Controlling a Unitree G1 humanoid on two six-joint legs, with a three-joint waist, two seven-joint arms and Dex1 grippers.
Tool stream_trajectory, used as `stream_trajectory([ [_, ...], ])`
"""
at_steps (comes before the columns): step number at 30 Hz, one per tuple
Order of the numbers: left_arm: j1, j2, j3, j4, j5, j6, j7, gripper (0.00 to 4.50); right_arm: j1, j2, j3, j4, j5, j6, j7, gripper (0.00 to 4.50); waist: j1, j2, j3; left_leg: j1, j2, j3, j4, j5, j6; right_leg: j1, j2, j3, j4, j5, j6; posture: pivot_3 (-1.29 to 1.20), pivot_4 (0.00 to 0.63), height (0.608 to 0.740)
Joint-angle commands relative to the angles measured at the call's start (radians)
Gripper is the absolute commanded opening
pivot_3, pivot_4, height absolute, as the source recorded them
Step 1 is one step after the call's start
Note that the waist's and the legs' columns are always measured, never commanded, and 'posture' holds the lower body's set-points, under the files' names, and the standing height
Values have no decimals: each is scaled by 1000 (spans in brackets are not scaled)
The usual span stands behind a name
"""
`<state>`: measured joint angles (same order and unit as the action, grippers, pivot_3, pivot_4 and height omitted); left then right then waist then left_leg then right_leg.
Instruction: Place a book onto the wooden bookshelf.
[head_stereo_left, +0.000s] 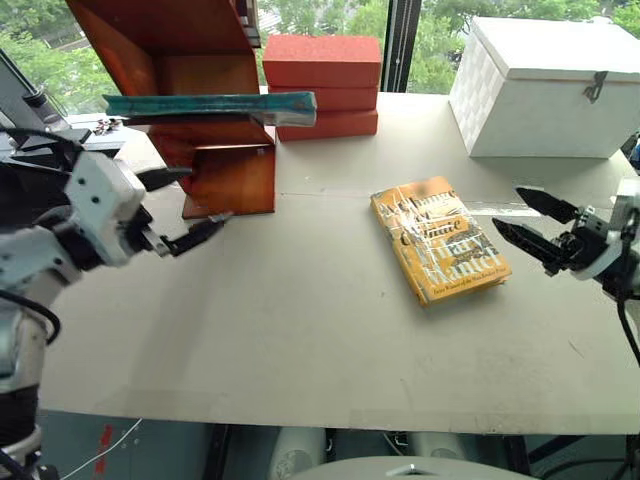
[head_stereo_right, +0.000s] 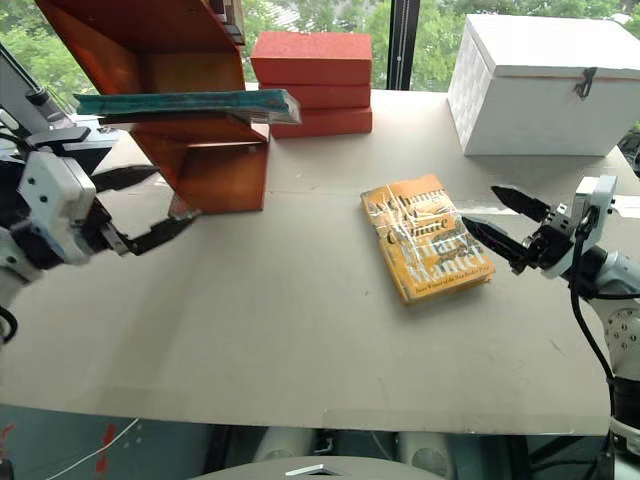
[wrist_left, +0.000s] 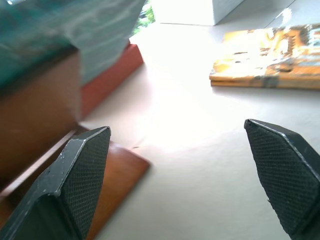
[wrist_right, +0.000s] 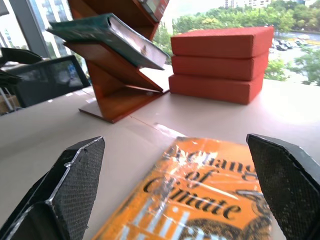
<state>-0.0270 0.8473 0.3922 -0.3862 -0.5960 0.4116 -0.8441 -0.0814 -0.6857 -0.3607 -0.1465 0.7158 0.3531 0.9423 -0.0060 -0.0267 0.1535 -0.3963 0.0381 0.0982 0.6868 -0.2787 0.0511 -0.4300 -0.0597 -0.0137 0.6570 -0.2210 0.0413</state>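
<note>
teal book (wrist_right: 107, 37) on wooden bookshelf (wrist_right: 117, 87), red bricks (wrist_right: 220, 62), orange book (wrist_right: 200, 200)

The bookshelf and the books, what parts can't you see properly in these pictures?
- Wooden bookshelf: its top is cut off by the head views' upper edge.
- Teal book: blurred in the left wrist view; no title can be read.
- Yellow book: the right wrist view's lower edge cuts off its lettering.
- White box: contents hidden by its closed lid.
</note>
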Motion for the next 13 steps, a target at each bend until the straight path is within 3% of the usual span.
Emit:
stream_trajectory([
  [1,62,-88,-139,-73,55,42,102,4413,89,-2,-11,33,-116,-124,20,4500,1,0,0,1,0,0,0,0,0,1,0,0,0,0,0,0,150,718],
  [7,161,-247,-284,-33,154,-13,172,4413,240,15,17,104,-236,-249,49,4500,-2,0,-1,4,1,-1,0,-2,4,2,4,3,1,-1,-3,0,150,718],
  [13,185,-324,-374,42,234,-92,182,4413,277,46,31,147,-258,-292,44,4500,-1,2,-2,5,1,0,-1,-3,4,3,4,4,1,-3,-5,0,150,718],
])
